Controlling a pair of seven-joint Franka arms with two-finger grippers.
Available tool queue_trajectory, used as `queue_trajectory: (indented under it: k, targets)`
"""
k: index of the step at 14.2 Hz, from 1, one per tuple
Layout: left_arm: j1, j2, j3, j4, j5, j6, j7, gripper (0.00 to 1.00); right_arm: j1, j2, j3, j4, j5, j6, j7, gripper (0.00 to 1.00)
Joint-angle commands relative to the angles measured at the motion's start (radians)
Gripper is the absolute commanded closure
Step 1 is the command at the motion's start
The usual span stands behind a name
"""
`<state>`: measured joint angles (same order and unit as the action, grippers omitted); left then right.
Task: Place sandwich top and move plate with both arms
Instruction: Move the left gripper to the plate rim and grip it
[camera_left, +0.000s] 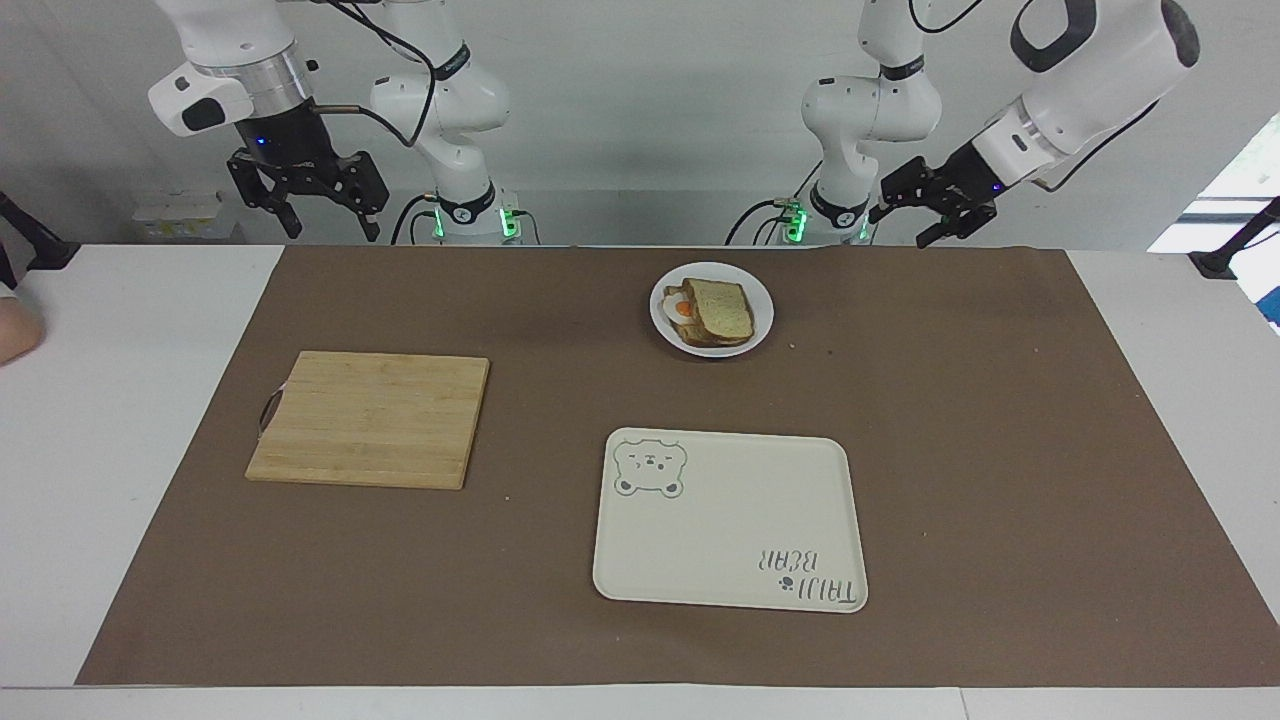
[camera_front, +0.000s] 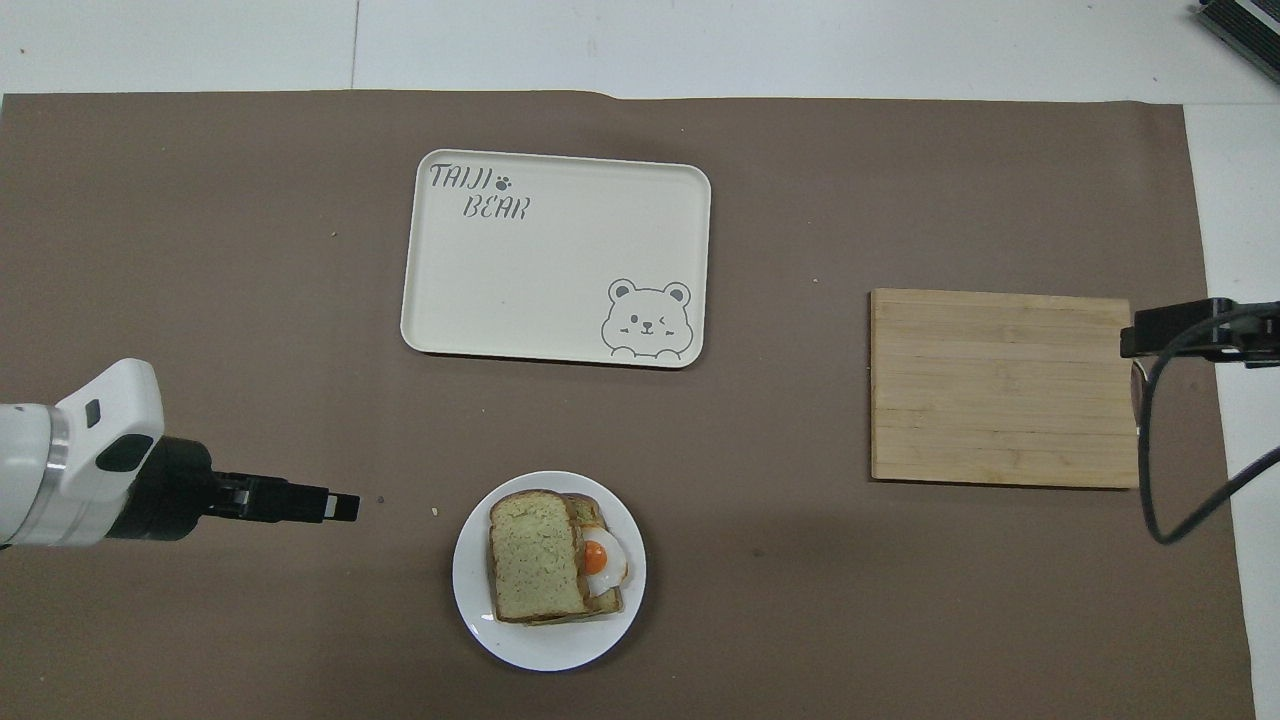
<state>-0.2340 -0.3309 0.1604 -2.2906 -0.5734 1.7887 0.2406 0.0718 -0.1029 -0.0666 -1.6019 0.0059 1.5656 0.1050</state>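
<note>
Pale speckled sandwich top (camera_front: 535, 556) lies on the fried-egg toast (camera_front: 598, 560) on the small white plate (camera_front: 548, 645), near the robots. Farther out sits a cream tray (camera_front: 555, 260) reading "TAIJI BEAR" beside a bear drawing; a bamboo cutting board (camera_front: 1003, 387) lies toward the right arm's end. Left gripper (camera_left: 925, 212) hangs spread and empty over the brown mat (camera_front: 200, 250) near the plate; right gripper (camera_left: 305, 195) waits raised, spread, empty.

Even, diffuse light falls from above on both views, bright without glare; the brown mat (camera_left: 1000, 450) looks matte. Soft, faint shadows lie under the plate (camera_left: 760, 325) and along the cutting board (camera_front: 1000, 385) edges. A window strip at the facing view's edge is overexposed. Focus is sharp throughout, edges undistorted
</note>
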Motion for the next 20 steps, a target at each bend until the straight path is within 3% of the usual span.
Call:
queue_trajectory:
  k: [1, 4, 6, 10, 15, 20]
  targets:
    - [-0.014, -0.053, 0.011, -0.130, -0.046, 0.098, 0.071, 0.00, -0.015, -0.009, 0.008, -0.007, -0.004, -0.012, -0.022, 0.00]
    - [-0.014, -0.053, 0.011, -0.231, -0.115, 0.178, 0.163, 0.00, -0.015, -0.009, 0.008, -0.007, -0.004, -0.012, -0.022, 0.00]
    - [-0.018, -0.051, 0.011, -0.289, -0.166, 0.225, 0.231, 0.05, -0.015, -0.009, 0.008, -0.007, -0.004, -0.012, -0.022, 0.00]
    - [-0.108, -0.040, 0.011, -0.414, -0.247, 0.409, 0.293, 0.12, -0.015, -0.009, 0.008, -0.007, -0.004, -0.012, -0.022, 0.00]
    - [-0.169, 0.019, 0.013, -0.460, -0.405, 0.492, 0.403, 0.21, -0.015, -0.009, 0.008, -0.007, -0.004, -0.012, -0.022, 0.00]
    - [-0.183, 0.084, 0.013, -0.460, -0.447, 0.498, 0.466, 0.24, -0.015, -0.009, 0.008, -0.007, -0.004, -0.012, -0.022, 0.00]
